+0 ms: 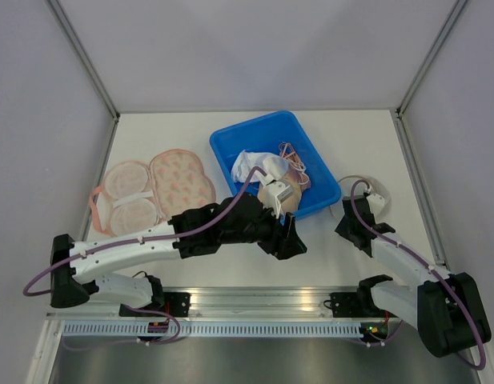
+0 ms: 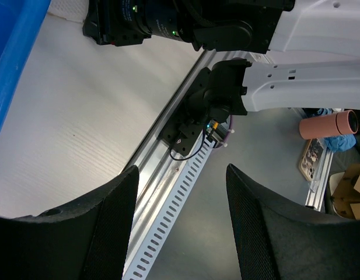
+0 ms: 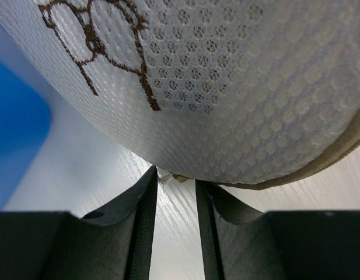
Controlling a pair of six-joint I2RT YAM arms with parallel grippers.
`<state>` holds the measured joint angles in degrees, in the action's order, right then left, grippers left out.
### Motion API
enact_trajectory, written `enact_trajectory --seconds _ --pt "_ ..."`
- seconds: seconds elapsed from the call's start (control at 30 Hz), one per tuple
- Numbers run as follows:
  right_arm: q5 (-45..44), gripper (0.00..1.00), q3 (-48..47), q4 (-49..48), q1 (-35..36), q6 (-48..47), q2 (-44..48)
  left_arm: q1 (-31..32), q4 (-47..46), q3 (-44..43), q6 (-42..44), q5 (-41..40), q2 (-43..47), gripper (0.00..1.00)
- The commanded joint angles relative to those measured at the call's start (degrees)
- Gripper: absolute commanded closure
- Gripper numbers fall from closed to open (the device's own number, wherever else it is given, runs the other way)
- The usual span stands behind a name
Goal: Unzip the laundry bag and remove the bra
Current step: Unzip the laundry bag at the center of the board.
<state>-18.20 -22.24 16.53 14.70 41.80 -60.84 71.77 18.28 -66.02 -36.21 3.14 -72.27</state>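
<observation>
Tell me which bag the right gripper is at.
The white mesh bag, right of the tray; the pink bag lies spread open far left.

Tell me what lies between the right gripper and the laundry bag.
Right wrist view: barely any gap. The right gripper sits at the lower edge of the laundry bag; only a pale tab pokes between its fingers, above the table.
</observation>
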Motion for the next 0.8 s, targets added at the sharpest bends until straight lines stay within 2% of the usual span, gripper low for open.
enact_trajectory --seconds 0.0,0.17,0.27,0.37,0.6,0.77 --pt "-1.9 0.64 -1.2 -1.3 0.2 1.0 0.1 0.1 -2.3 -0.2 -2.1 -0.9 3.0 0.34" --pt "-2.3 0.73 -1.0 -1.9 0.1 1.1 0.3 0.1 -2.4 0.8 -2.4 -1.1 4.4 0.34" --pt "-2.4 0.83 -0.9 -1.9 0.2 0.9 0.7 0.1 -2.6 1.2 -2.5 -1.4 5.2 0.34" --pt "-3.1 1.00 -1.3 -1.3 0.2 1.3 0.9 0.1 -2.6 0.9 -2.6 -1.4 5.2 0.34" --pt "-5.2 0.99 -3.0 4.5 0.2 5.1 5.3 0.1 -1.2 -3.7 -3.4 -2.9 0.2 0.32" --pt "-4.1 1.00 -4.4 6.9 -0.2 6.5 10.5 0.0 4.4 -11.0 -5.3 -9.9 -6.8 0.26"
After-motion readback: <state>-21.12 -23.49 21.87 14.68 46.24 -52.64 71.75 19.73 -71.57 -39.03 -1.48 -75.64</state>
